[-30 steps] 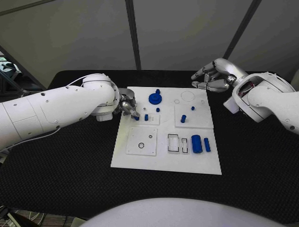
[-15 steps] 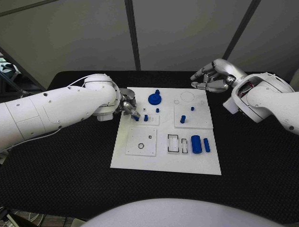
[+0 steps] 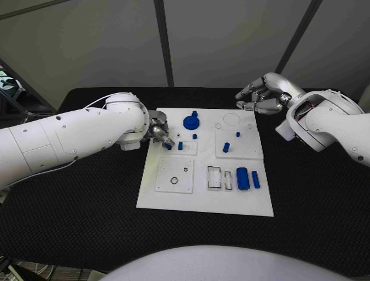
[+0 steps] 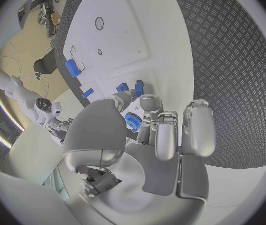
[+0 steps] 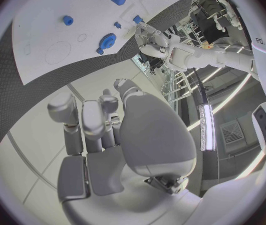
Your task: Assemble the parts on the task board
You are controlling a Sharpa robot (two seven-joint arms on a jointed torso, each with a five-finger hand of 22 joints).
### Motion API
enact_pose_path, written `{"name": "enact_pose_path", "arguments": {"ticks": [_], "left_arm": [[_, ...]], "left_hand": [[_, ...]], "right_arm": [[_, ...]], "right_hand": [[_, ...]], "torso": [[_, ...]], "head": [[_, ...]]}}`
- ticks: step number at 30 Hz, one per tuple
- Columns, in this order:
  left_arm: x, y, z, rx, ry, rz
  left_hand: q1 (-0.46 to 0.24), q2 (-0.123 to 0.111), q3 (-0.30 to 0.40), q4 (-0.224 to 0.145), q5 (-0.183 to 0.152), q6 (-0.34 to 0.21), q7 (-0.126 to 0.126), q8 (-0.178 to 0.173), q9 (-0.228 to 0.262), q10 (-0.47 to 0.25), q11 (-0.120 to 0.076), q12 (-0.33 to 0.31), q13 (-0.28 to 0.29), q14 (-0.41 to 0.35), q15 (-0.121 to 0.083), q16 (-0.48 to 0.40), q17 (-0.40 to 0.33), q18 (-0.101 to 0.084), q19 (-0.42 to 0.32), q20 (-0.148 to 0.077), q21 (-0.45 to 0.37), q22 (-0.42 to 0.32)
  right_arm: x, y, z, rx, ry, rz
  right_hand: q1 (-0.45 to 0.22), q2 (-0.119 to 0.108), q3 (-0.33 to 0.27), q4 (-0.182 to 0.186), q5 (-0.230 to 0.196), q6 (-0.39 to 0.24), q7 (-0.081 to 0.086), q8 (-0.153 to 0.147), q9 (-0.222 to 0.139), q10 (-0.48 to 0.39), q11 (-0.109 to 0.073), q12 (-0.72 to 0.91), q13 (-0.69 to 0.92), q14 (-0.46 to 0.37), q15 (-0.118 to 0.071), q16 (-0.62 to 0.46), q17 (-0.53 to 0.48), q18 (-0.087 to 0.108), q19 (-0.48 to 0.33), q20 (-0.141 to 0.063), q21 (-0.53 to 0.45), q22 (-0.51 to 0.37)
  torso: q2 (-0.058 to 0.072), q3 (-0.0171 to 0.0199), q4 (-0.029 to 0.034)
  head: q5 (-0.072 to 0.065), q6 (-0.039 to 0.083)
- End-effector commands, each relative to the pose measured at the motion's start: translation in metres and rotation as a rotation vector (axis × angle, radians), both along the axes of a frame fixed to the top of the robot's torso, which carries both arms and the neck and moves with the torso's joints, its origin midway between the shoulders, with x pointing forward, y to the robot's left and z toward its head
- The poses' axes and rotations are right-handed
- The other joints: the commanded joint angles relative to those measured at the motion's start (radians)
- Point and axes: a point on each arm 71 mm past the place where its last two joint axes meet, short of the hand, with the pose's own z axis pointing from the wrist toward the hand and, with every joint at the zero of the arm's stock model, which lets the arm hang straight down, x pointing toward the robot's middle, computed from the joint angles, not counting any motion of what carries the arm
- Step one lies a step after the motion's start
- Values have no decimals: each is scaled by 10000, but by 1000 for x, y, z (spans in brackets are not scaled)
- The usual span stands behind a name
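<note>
The white task board point(image 3: 204, 196) lies mid-table. My left hand point(image 3: 160, 133) hovers at its left edge with fingers curled. Its fingertips point(image 4: 148, 102) are down by two small blue pegs point(image 3: 168, 146) point(image 4: 139, 87); whether they pinch one I cannot tell. Just beyond stands the blue gear point(image 3: 191, 122) point(image 4: 131, 121). More blue pegs point(image 3: 226, 147) stand on the right-hand plate, and a blue cylinder point(image 3: 243, 178) and a bar point(image 3: 256, 179) lie nearer me. My right hand point(image 3: 261, 96) point(image 5: 101, 135) hangs above the board's far right corner, fingers curled in and holding nothing.
A square plate with two holes point(image 3: 175, 174) and two rectangular slots point(image 3: 215, 177) sit in the board's near half. Black textured table point(image 3: 84, 199) surrounds the board on all sides.
</note>
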Motion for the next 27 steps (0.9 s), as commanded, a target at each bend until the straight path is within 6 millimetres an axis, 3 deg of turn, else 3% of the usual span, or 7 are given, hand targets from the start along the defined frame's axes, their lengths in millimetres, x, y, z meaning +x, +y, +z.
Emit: {"name": "enact_pose_path", "arguments": {"ticks": [1, 12, 27], "left_arm": [[-3, -3, -5, 109, 215, -158], [-3, -3, -6, 160, 278, -183], [-1, 0, -6, 136, 179, -27]], "left_hand": [[-108, 10, -129, 16, -24, 81, 0, -9, -9, 94, 16, 65, 48, 1093, -4, 60, 2630, -192, 95, -4, 90, 617], [-290, 92, -505, 200, -29, 184, -11, -55, -40, 144, 6, 117, 107, 1093, -16, 60, 2630, -204, 126, -17, 124, 668], [-883, 318, -2279, 1050, -46, 375, -9, -180, -87, 219, 13, 235, 251, 1093, -16, 60, 2630, -234, 201, -22, 215, 814]], "right_arm": [[-1, 1, 1, 10, -27, 108], [-1, 1, 1, 11, -27, 97], [-1, 0, 2, 14, -40, 76]], "right_hand": [[-28, -97, 66, 16, 37, 46, -3, -55, -13, -55, -16, 24, -9, 166, -9, -36, -7, 193, 77, 18, -39, -4], [-28, -97, 66, 16, 37, 46, -3, -55, -13, -55, -16, 24, -9, 166, -9, -36, -7, 193, 77, 18, -39, -4], [-34, -105, 75, 22, 37, 43, -2, -56, -13, -57, -15, 22, -12, 165, -9, -41, -9, 192, 81, 17, -37, 1]], "torso": [[4, 1, 1], [-3, -3, 0], [-4, -5, 5]], "head": [[0, -19], [-9, -34], [-24, -29]]}}
